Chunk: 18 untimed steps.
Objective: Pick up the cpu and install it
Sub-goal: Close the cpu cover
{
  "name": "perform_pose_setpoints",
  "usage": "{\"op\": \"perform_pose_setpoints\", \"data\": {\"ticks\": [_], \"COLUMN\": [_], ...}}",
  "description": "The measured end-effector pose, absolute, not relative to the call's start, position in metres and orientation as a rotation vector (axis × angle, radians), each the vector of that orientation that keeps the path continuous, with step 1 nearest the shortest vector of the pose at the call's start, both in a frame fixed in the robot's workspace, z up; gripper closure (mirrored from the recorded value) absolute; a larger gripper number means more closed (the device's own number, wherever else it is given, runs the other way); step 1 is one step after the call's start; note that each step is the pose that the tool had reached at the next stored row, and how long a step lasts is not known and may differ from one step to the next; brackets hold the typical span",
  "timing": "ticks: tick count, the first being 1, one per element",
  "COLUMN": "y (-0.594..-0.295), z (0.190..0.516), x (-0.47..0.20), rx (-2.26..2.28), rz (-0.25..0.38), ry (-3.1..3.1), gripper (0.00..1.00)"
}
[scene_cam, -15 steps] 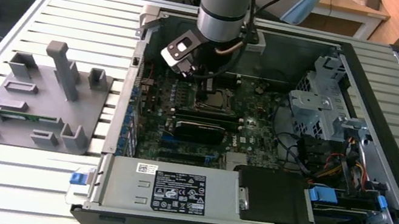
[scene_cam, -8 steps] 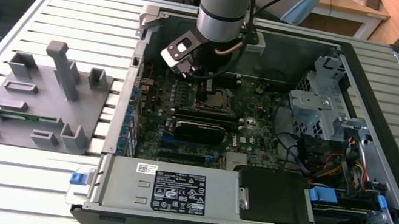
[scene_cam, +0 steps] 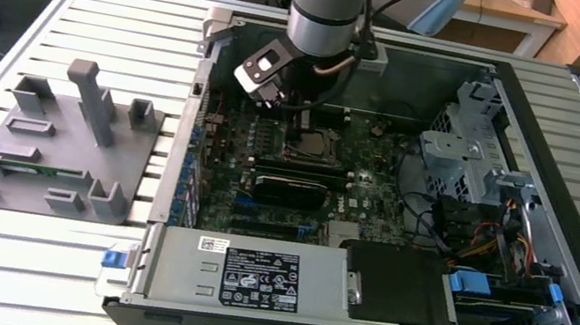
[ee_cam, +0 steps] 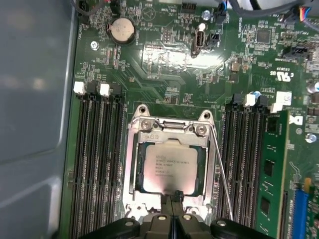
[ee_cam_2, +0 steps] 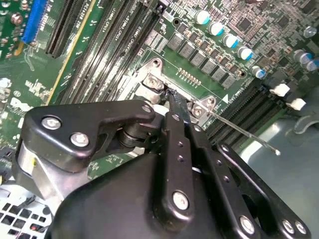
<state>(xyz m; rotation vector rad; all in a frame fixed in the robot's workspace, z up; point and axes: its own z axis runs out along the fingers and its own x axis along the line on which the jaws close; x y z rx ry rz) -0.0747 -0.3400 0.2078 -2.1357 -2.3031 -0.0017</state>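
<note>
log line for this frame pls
gripper: jaws shut, at socket edge | cpu: flat in socket, not gripped | stage: cpu placed

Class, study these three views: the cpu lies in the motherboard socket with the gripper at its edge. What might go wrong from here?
1. The gripper sits at the socket frame beside the cpu; a sideways slip might scrape or shift the chip.
2. The thin lever runs close by and could snag the gripper.

Silvery-grey cpu (ee_cam: pixel 167 169), green motherboard (ee_cam: pixel 164 64), black pincer (ee_cam: pixel 172 200), seemingly pale-grey slatted table (scene_cam: pixel 113 15).
</note>
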Motion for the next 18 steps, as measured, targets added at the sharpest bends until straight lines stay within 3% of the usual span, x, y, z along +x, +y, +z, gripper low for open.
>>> {"op": "perform_pose_setpoints", "data": {"ticks": [18], "y": [-0.34], "z": [0.21], "x": [-0.048], "rx": [-2.134], "rz": [0.001], "ry": [-2.302], "gripper": [0.89]}}
